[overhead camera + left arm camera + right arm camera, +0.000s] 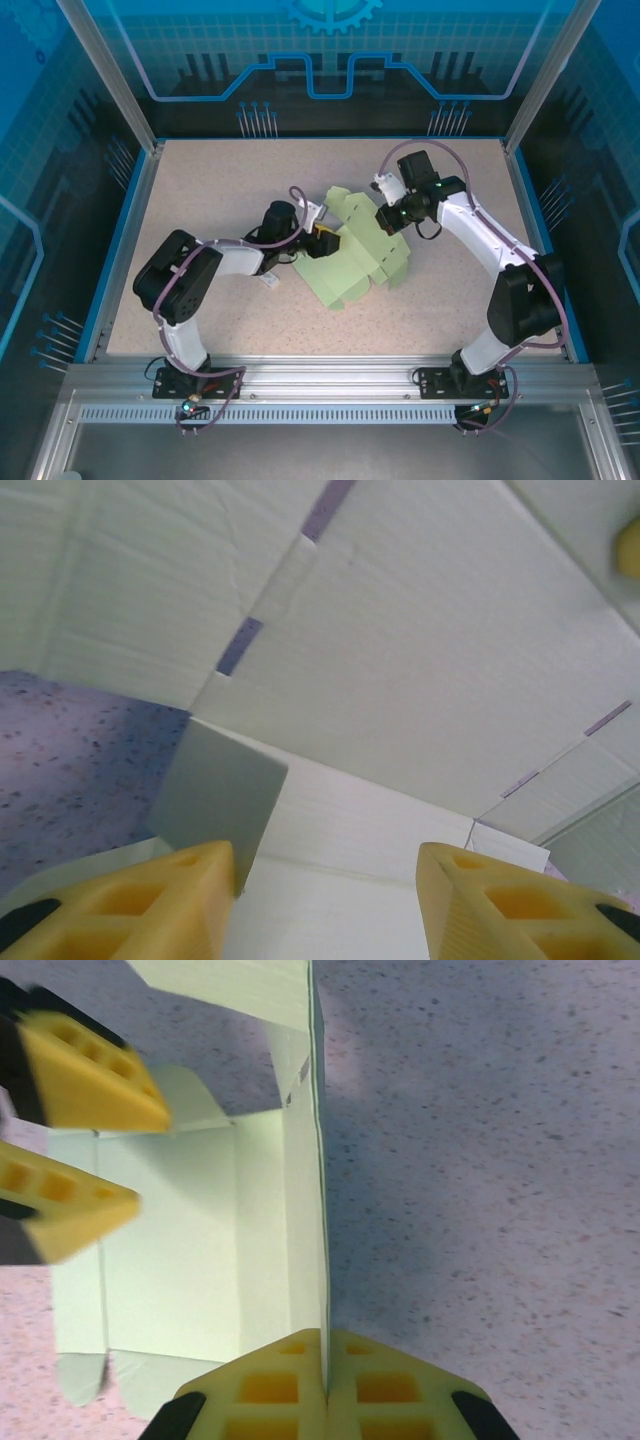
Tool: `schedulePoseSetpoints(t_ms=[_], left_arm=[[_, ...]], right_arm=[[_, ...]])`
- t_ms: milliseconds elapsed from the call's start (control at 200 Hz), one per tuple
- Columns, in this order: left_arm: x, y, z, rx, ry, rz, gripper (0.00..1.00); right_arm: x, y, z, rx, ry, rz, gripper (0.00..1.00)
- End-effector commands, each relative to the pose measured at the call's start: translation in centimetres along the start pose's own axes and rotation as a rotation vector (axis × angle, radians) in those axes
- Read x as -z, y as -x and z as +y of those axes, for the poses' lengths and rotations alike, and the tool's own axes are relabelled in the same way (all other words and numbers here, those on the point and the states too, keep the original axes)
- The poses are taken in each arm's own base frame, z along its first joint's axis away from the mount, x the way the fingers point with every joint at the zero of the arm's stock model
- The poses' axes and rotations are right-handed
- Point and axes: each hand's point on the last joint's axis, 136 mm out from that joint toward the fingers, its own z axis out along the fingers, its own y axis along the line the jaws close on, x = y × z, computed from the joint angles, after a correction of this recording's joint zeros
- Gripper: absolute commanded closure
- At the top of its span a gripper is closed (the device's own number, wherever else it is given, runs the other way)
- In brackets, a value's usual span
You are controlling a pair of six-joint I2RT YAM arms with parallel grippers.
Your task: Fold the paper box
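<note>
Pale mint green, the paper box, plain all over; the table under it is beige with fine dark speckles; the right gripper has bright yellow fingers.

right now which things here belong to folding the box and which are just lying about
For the job:
paper box
right gripper, shut on its edge
left gripper, open

Lying about:
small white tag on the table

Top external looks down from behind the arm bases. The 2 wrist cameras sit very near (left apparently nearest); all 3 views share the paper box.
</note>
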Motion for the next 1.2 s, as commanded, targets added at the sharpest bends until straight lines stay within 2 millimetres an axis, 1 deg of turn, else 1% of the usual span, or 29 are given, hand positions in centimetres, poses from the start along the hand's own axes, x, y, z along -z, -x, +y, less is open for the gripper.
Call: schedulePoseSetpoints(t_ms=[0, 155, 365, 495, 575, 660, 775, 890, 1056, 1161, 1196], left_arm=[[1.9, 2.3, -0.5, 0.016, 0.001, -0.074, 0.47], [4.2, 3.0, 0.4, 0.074, 0.040, -0.105, 0.46], [7.3, 3.3, 3.1, 0.152, 0.213, -0.118, 0.46], [9.3, 4.0, 4.7, 0.204, 0.308, -0.140, 0.43], [10.3, 4.3, 5.7, 0.241, 0.353, -0.157, 0.41], [11.0, 4.5, 6.5, 0.269, 0.389, -0.157, 0.41], [11.3, 4.6, 7.1, 0.285, 0.419, -0.148, 0.41], [11.1, 5.0, 7.3, 0.292, 0.423, -0.150, 0.41], [9.5, 5.8, 7.4, 0.294, 0.374, -0.119, 0.40], [8.6, 6.3, 8.2, 0.299, 0.381, -0.103, 0.40], [8.4, 6.4, 8.6, 0.302, 0.392, -0.101, 0.40]], right_arm=[[0.3, 0.6, -0.9, 0.097, -0.134, 0.004, 0.96], [0.4, 1.1, -0.9, 0.229, -0.287, 0.027, 0.96], [0.0, 1.9, -0.5, 0.426, -0.475, 0.040, 0.96], [-0.6, 2.4, 0.3, 0.571, -0.576, 0.031, 0.96], [-1.0, 3.1, 0.9, 0.632, -0.616, -0.013, 0.96], [-1.3, 3.8, 1.7, 0.705, -0.653, -0.064, 0.95], [-2.0, 4.3, 2.5, 0.800, -0.708, -0.102, 0.95], [-2.9, 4.2, 2.6, 0.866, -0.748, -0.111, 0.95], [-3.7, 4.2, 2.4, 0.926, -0.812, -0.129, 0.95], [-4.3, 4.2, 2.2, 0.962, -0.854, -0.138, 0.95], [-4.3, 4.6, 2.2, 0.967, -0.871, -0.163, 0.95]])
